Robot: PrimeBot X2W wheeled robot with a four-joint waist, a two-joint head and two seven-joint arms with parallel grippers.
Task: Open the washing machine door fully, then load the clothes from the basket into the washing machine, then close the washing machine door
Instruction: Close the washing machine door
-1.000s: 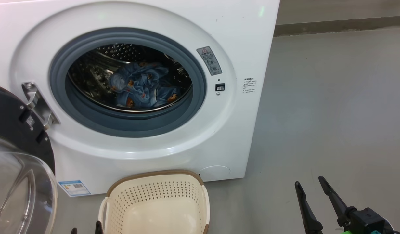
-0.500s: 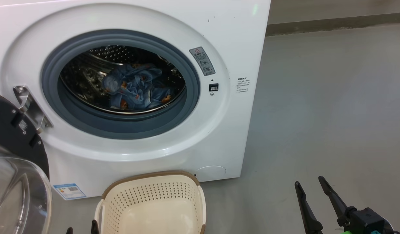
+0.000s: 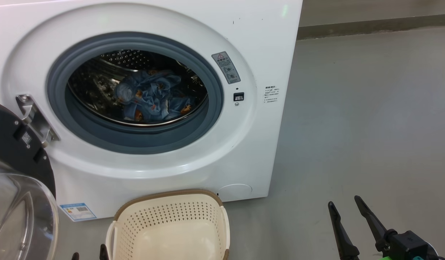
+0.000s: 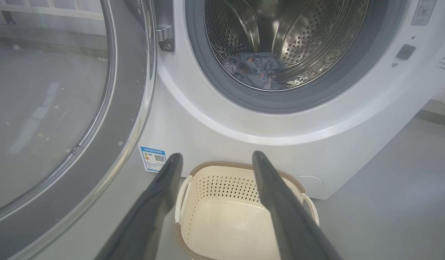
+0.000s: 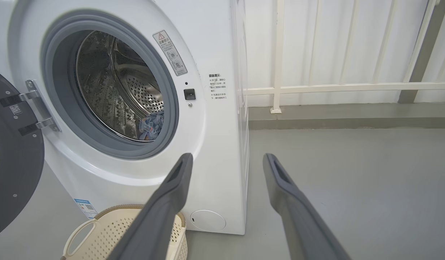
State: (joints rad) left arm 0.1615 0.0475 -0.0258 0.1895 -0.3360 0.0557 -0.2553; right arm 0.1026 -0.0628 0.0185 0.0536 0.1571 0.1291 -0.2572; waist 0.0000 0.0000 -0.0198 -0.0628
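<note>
The white washing machine (image 3: 244, 162) stands with its round black door (image 3: 16, 151) swung open to the left, glass bowl facing me. The light blue printed clothes (image 3: 150, 95) lie inside the steel drum, also seen as clothes (image 4: 256, 68) and clothes (image 5: 153, 124). The cream basket (image 3: 171, 213) sits on the floor in front of the machine, with nothing in the part I can see. My left gripper (image 3: 88, 251) is open, its fingers short of the basket (image 4: 226, 187). To the right, my right gripper (image 3: 343, 201) hangs open over the floor, holding nothing.
Grey floor (image 3: 370, 126) stretches to the right of the machine. A white railing (image 5: 316, 86) on a low kerb runs behind it. A blue label sticker (image 3: 77, 211) marks the machine's lower left front. The open door (image 4: 132, 108) stands close on my left gripper's left.
The whole head view has shifted slightly, so the camera moved. Both grippers stay open and the clothes, basket and door keep their places.
</note>
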